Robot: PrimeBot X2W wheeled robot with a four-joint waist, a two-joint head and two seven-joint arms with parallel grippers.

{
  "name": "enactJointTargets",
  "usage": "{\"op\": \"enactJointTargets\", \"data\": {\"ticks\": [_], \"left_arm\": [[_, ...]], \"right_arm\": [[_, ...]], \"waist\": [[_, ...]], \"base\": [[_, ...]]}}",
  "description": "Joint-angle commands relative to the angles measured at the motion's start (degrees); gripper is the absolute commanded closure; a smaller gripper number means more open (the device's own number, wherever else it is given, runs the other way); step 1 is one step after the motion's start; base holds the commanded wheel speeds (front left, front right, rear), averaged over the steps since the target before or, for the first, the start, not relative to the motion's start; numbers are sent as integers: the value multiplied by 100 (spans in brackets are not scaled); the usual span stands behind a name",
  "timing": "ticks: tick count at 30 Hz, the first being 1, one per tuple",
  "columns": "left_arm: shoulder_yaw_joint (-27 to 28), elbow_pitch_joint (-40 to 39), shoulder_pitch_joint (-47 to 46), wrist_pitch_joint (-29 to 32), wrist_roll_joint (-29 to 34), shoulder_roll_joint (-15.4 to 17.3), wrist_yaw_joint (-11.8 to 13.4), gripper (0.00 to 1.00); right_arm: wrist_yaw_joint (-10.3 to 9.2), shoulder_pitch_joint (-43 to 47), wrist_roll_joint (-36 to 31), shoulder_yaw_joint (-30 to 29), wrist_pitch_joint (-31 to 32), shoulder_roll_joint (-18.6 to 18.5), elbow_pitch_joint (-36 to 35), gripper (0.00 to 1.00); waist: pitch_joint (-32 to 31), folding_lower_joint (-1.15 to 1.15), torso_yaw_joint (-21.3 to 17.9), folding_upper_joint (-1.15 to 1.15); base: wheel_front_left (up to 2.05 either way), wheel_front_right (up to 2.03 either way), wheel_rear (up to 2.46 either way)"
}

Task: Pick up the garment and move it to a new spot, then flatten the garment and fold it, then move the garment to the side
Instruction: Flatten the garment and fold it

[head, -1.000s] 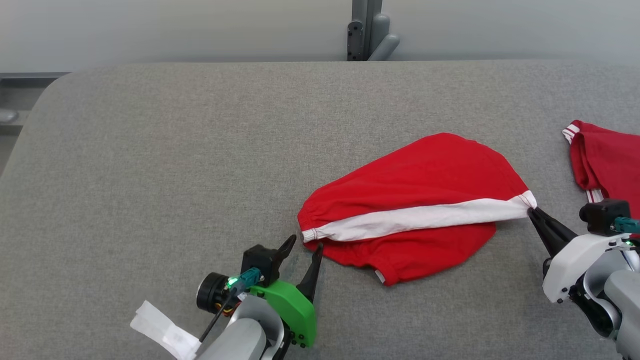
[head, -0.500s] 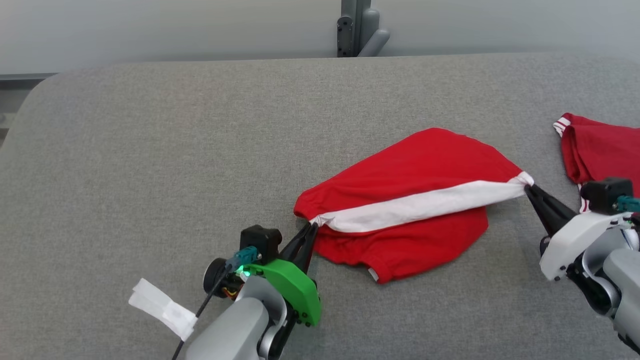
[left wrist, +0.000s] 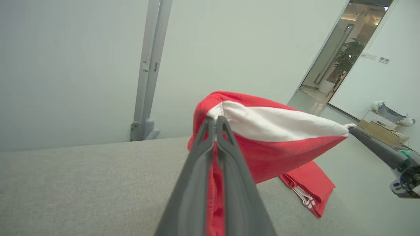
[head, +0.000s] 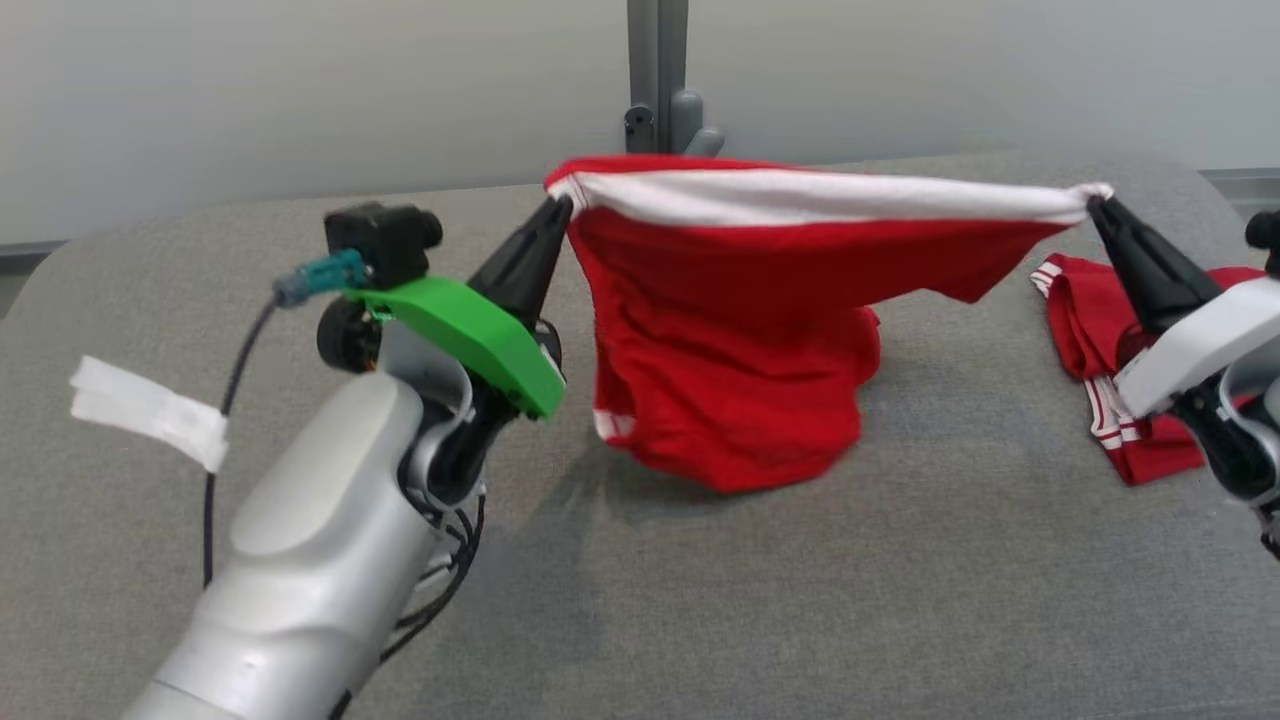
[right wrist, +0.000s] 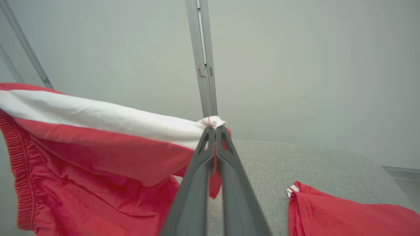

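Grey table (head: 700, 620) sits under the red garment (head: 740, 340), which hangs above it, stretched between the left gripper (head: 558, 205) and right gripper (head: 1095, 203), each clamped on a corner. Pickup looks done; placing, flattening, folding and setting aside remain.

Grey woven tabletop (head: 700, 600) across the lower half of the head view, with a rounded corner at left. Pale plain wall (head: 250, 90) behind, evenly lit. Grey metal post (head: 657, 60) upright at top centre, bracket at its foot. Left wrist view, upper right: open doorway (left wrist: 359, 19), warm light beyond, potted plant (left wrist: 349, 57) inside. Cardboard box (left wrist: 382, 132) at right edge. Switch plates (left wrist: 377, 58) on the wall above it.
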Motion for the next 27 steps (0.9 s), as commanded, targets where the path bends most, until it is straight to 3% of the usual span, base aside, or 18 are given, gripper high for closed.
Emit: {"op": "enactJointTargets", "data": {"ticks": [1,8,21,24,27], "left_arm": [[105,-205,-238,194,-170,110,-24,100],[378,-885,-962,1379,-835,470,-69,100],[797,-1725,-1960,2711,-1536,888,342,100],[746,-1648,-2253,2914,-1423,934,407,100],[550,-1191,-2747,3024,-1185,859,291,100]], "right_arm": [[-9,-200,83,-63,49,-138,-108,100],[-9,-950,213,-125,499,-459,-554,100],[-9,-1885,432,-418,948,-900,-1002,100],[-9,-2091,381,-379,1108,-810,-906,100],[-9,-2574,227,-304,1214,-484,-544,100]], "waist": [[-155,0,-182,0],[-79,0,-378,0],[377,0,-559,0],[599,0,-606,0],[1055,0,-688,0]], "base": [[0,0,0],[0,0,0],[0,0,0],[0,0,0],[0,0,0]]}}
